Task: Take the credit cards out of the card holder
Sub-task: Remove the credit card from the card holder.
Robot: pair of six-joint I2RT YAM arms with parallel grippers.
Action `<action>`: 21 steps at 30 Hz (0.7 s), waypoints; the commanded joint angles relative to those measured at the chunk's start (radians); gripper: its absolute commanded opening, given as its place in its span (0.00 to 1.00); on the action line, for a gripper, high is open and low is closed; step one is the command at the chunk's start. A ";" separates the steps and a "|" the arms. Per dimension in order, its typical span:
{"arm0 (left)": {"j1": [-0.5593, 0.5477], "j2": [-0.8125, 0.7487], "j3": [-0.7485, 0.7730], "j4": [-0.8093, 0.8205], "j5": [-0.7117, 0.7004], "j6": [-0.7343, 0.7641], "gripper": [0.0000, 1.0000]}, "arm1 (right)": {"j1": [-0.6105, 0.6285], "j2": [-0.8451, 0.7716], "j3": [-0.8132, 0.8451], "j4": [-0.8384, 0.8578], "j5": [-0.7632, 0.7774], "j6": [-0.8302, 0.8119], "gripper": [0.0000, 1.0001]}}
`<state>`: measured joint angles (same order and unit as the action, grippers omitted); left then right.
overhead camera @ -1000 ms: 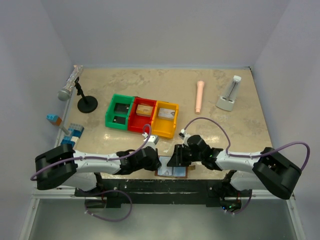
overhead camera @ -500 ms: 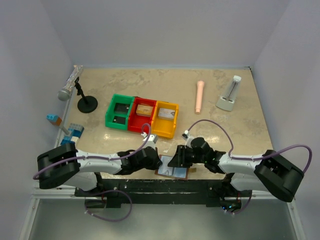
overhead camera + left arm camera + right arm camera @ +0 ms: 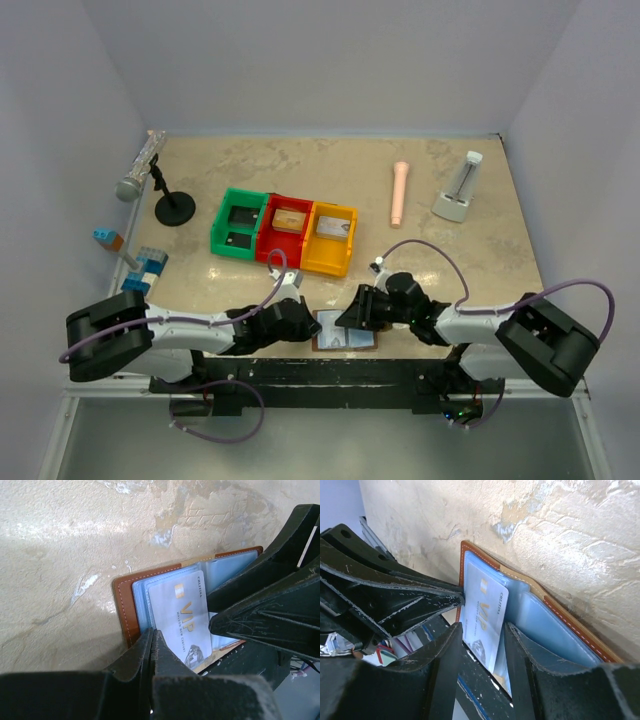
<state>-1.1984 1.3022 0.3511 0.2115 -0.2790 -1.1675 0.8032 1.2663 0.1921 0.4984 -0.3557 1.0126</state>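
Top external: card holder open at 6 o'clock on the table, between both claws.
Left wrist: left claw pressed together at the edge of the VIP card.
Right wrist: right claw spread, VIP card showing between its fingers.

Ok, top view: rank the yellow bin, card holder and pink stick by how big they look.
1. yellow bin
2. card holder, partly hidden, so it could match the bin
3. pink stick, long but thin
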 commanded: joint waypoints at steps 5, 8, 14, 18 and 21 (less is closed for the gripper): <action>-0.004 0.025 -0.061 -0.149 -0.026 -0.006 0.00 | -0.015 0.064 0.012 0.137 -0.046 0.037 0.42; -0.004 0.025 -0.063 -0.146 -0.026 -0.006 0.00 | -0.016 0.082 0.013 0.167 -0.057 0.043 0.42; -0.004 0.034 -0.067 -0.130 -0.020 -0.006 0.00 | -0.016 0.129 0.033 0.210 -0.103 0.041 0.41; -0.004 0.032 -0.067 -0.124 -0.019 -0.001 0.00 | -0.016 0.174 0.050 0.230 -0.129 0.041 0.40; -0.004 0.029 -0.072 -0.118 -0.019 0.002 0.00 | -0.016 0.196 0.061 0.242 -0.144 0.043 0.40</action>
<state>-1.1992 1.2926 0.3321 0.2291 -0.2852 -1.1900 0.7776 1.4307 0.2123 0.6746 -0.4416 1.0534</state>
